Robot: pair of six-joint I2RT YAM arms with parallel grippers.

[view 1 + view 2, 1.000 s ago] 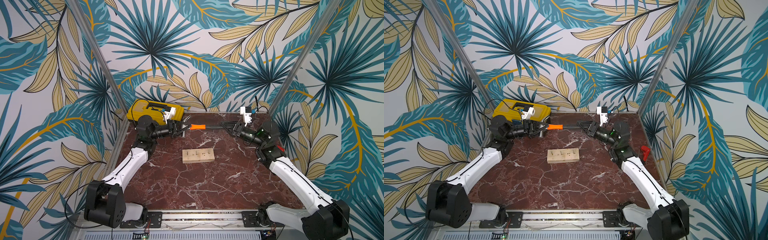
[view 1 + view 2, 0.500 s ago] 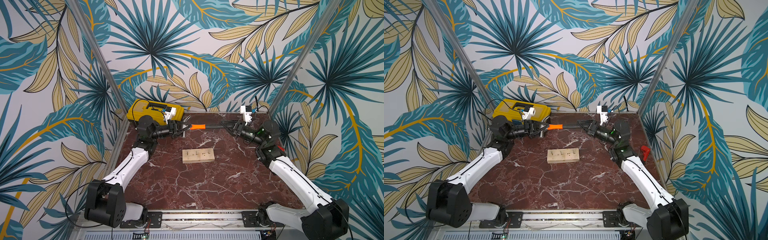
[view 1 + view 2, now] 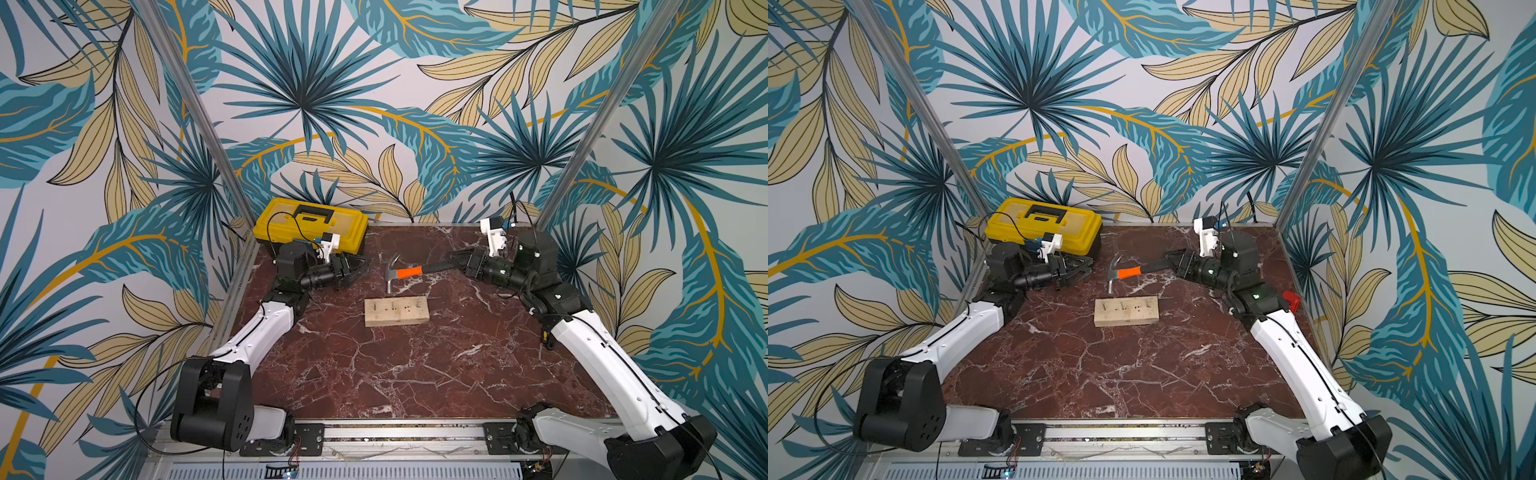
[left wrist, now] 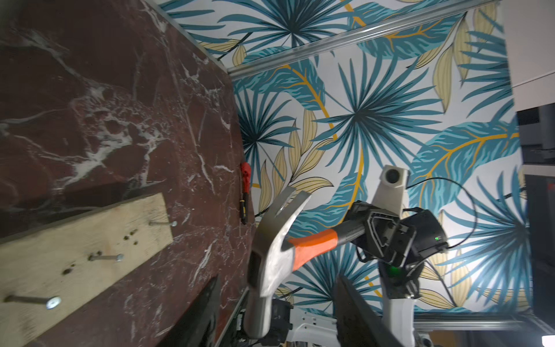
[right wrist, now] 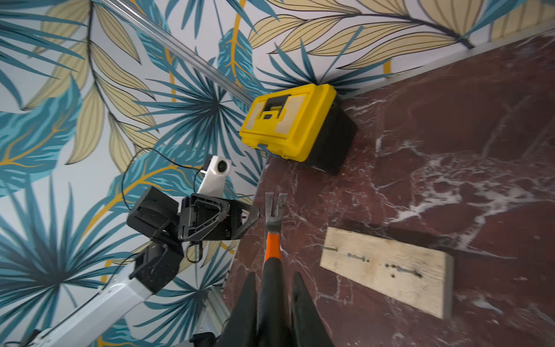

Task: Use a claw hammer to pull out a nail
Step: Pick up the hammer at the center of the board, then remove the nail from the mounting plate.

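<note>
Right jaws pinch the hammer (image 3: 409, 272) by its black shaft (head off the desk (image 3: 374, 374)); left jaws, spread, sit just beside the head.

Walls: I see leaf-print wallpaper (image 3: 299, 83) on three sides, with teal fronds and tan leaves on pale grey.
Frame: two aluminium posts (image 3: 195, 112) slant up from the rear corners.
Tabletop: dark red marble (image 3: 395, 365) with white veins.
Front edge: a metal rail (image 3: 399, 436) runs across.
Light: even in both my top views, dimmer in the left wrist view.

Claw hammer (image 3: 409, 272) aloft, seemingly level; nails (image 4: 105, 257) protruding.
</note>
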